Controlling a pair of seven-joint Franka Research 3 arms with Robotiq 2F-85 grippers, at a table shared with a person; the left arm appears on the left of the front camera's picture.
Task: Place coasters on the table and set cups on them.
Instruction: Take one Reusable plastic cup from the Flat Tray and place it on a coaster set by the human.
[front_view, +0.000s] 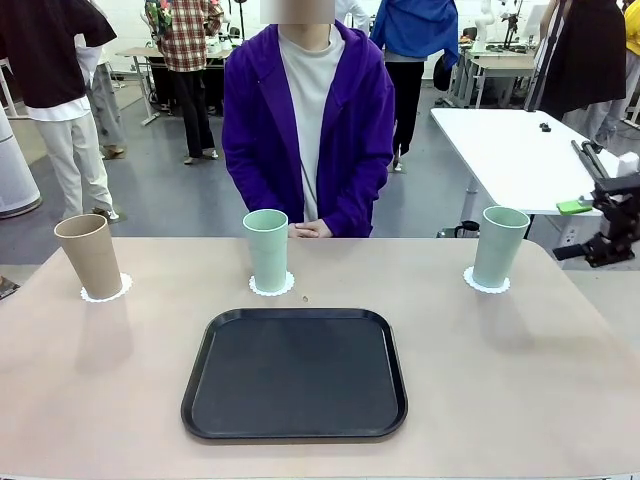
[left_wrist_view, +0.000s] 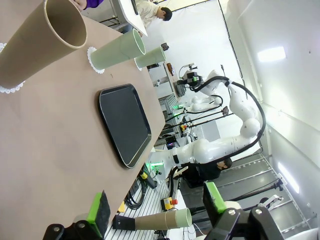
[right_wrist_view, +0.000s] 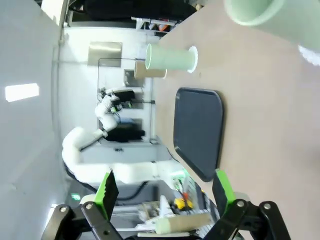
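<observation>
So all three cups are on doilies along the far edge of the desk (front_view: 90, 400). The tan cup (front_view: 88, 256) is near the far-left corner on its doily (front_view: 106, 290), a mint cup (front_view: 267, 249) sits mid-edge on another doily (front_view: 272, 286), right in front of the person (front_view: 308, 120) in the purple jacket, and the second mint cup (front_view: 499, 245) is toward the far-right corner on the third doily (front_view: 486, 283). A black tray (front_view: 294, 374) lies empty toward the near edge, just short of the middle cup's doily.

The front view gives the clean layout but only catches the right tool (front_view: 580, 206) as a bit of green pad and black body off the desk's right edge. The wrist views fill that in: the left tool (left_wrist_view: 156, 210) has its fingers spread wide with nothing between them, hanging off the desk's left side, with the tan cup looming closest. The right tool (right_wrist_view: 162, 192) is spread wide and empty too, and from there the nearest mint cup is big and cropped at the top. The left wrist view also catches the right arm (left_wrist_view: 235, 125), and the right wrist view the left arm (right_wrist_view: 67, 150).
</observation>
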